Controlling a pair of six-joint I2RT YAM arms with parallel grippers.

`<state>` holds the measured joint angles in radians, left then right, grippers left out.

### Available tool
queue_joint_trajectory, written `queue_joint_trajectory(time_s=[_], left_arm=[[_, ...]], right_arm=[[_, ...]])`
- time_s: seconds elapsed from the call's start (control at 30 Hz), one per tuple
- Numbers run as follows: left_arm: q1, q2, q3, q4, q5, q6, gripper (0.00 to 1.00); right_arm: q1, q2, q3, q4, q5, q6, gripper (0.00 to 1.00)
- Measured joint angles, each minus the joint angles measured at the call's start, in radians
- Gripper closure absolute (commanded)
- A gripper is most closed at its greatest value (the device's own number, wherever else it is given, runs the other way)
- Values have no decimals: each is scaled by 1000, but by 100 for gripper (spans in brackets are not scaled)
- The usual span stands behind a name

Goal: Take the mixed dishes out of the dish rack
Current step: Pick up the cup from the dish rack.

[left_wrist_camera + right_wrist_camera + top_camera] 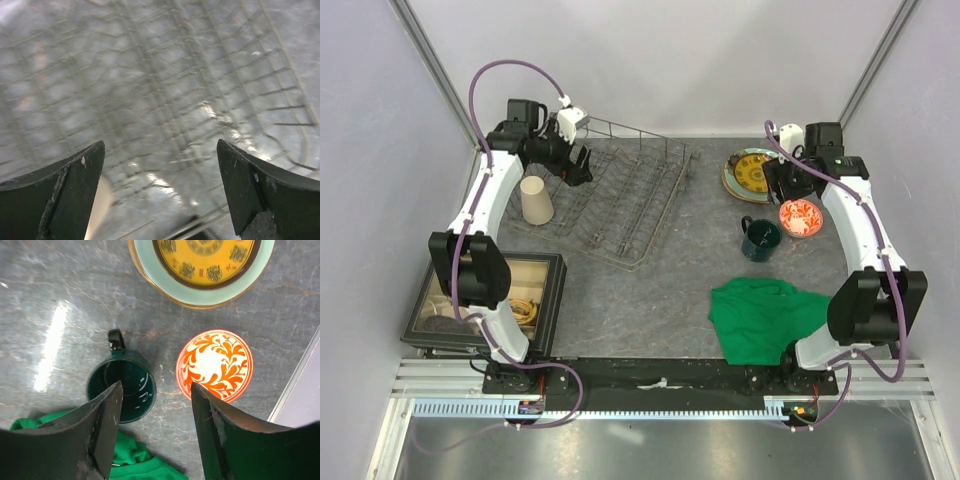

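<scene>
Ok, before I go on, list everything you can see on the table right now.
dish rack: one, grey wire, far left
cup: one, beige, upside down at the rack's left end
plates: three stacked, yellow-patterned on mint-green on cream, far right
bowl: one, red-and-white, near side of the plates
mug: one, dark green, left of the bowl
cloth: one, green, near right
tray: one, black-framed, near left
left gripper: open, over the rack
right gripper: open, empty, above mug and bowl

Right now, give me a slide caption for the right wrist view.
Open right end effector hovers above dark green mug and red-and-white bowl, stacked plates beyond, green cloth nearby.
</scene>
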<state>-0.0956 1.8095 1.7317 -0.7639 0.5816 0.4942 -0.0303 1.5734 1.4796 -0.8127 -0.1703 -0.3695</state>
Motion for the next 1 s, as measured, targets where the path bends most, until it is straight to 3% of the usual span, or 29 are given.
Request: queue_joint_trajectory(time_s=[0.23, 0.57, 1.0], left_arm=[[13, 67, 213, -122, -185, 126, 1], [80, 103, 258, -303, -372, 241, 1], [93, 243, 300, -343, -475, 249, 1]], right_arm=[[0, -148, -100, 29, -51, 24, 32], [0, -200, -261, 115, -88, 41, 30], [0, -241, -326, 177, -122, 48, 29]])
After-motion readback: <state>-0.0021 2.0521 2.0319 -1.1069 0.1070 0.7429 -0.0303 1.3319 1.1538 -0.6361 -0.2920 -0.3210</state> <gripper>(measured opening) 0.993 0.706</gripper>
